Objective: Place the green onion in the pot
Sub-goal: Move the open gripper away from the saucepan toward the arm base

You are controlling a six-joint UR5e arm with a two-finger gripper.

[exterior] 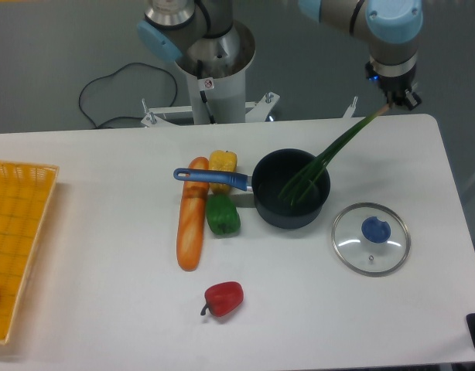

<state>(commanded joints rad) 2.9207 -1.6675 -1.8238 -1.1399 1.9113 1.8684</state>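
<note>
Above table's far right, tool [398, 99] pinching green onion [328, 155], leaves inside pot [272, 209]

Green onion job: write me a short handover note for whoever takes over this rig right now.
Gripper: shut on the green onion, pinching its pale end, up behind the table's far right edge.
Green onion: slants down to the left from the gripper, its dark leaf tips inside the pot; most of the stalk sticks out above the rim.
Pot: mid-table, blue handle pointing left over the bread loaf; glass lid lies to its right, apart from it.
Done: onion picked up, leaf end fed into the pot.
Left: lower the stalk further and release so it rests in the pot.
</note>
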